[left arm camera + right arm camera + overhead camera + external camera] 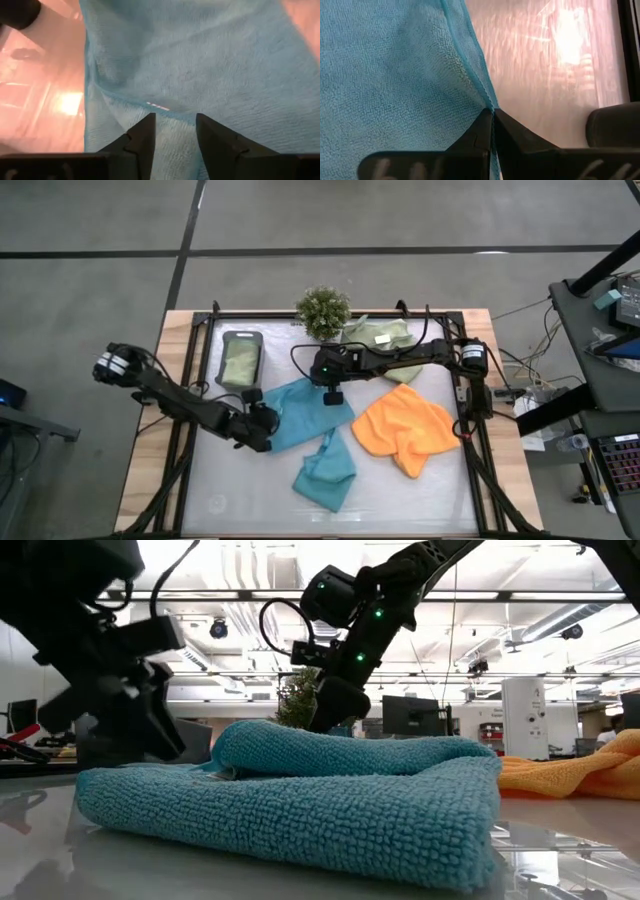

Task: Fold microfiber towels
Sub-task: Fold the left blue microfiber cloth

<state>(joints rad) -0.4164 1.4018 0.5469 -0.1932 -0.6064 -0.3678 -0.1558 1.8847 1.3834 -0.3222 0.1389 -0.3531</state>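
High view: rumpled teal-blue towel (305, 412)

high view hangs straight over the table (440, 490), whole top and both arms in frame. low view sits right down on the surface, looking level across it into the room, super close to a teal towel (300, 800). each wrist view stares down past its own fingers at teal cloth (200, 60), also seen from overhead
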